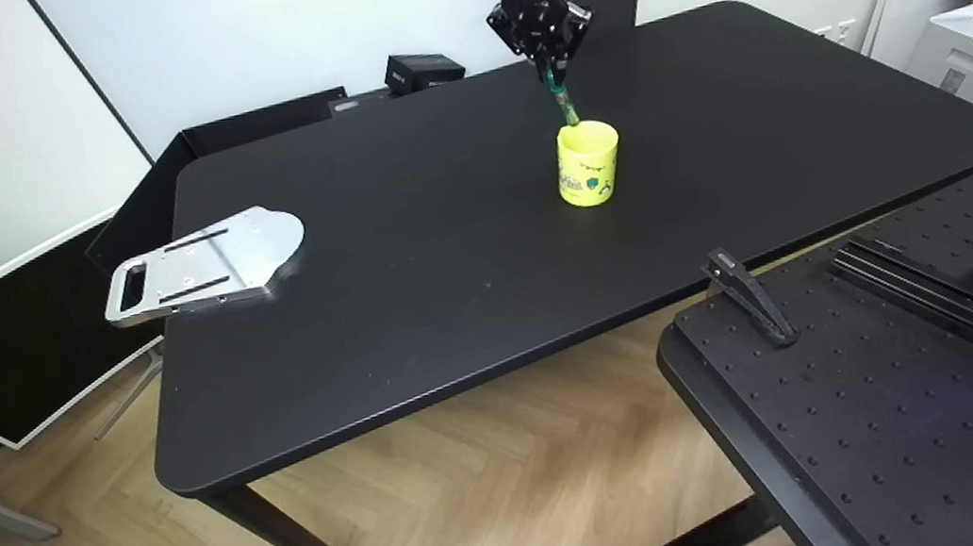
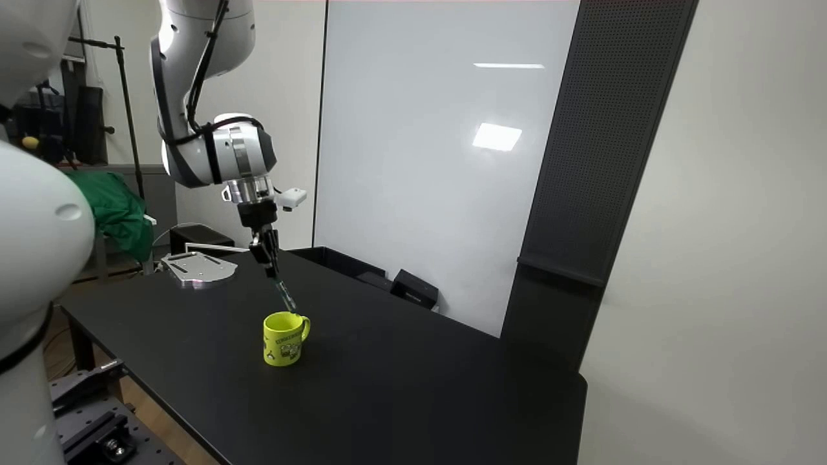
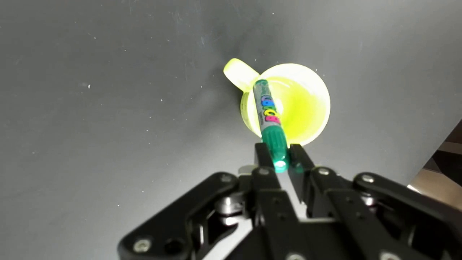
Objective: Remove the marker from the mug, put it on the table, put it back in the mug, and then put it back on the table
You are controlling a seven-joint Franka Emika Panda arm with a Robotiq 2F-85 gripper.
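The fingers [image 3: 300, 159] are closed to the width of the marker [image 3: 269, 112] and hold it by its green cap. This end grip likely leaves the barrel free to pass the rim of the mug [image 1: 589, 167]. The marker slants down toward the mug, its lower end near the rim on the handle side; contact cannot be confirmed. The mug stands upright on the tabletop [image 1: 371, 261], mouth accessible from above. The marker's barrel is silver-grey with multicoloured lettering; its lower tip is green.
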